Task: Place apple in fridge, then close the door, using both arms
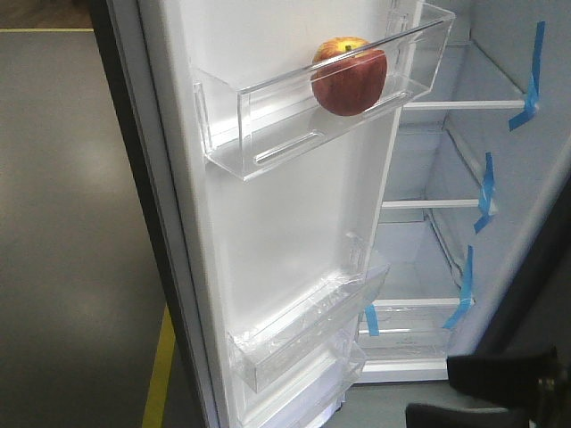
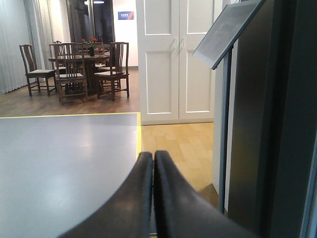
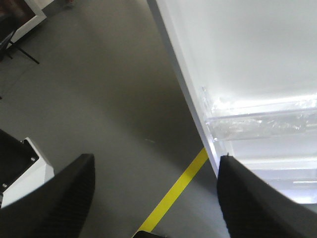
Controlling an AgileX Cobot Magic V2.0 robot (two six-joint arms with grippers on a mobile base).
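The apple (image 1: 349,77) sits in the top bin (image 1: 268,129) of the open door (image 1: 285,241).
It stands upright, stem pointing up; my left gripper (image 2: 153,157) is pinched together, empty, and my right gripper (image 3: 157,162) is spread wide.

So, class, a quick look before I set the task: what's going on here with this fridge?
A two-armed robot is putting an apple away. The apple sits in the upper clear bin on the inside of the door, and nothing is holding it. The door stands wide open, showing the fridge shelves. The right tool is open and empty, near the door's edge. The left tool is shut on nothing, facing the room. The door is not yet closed.
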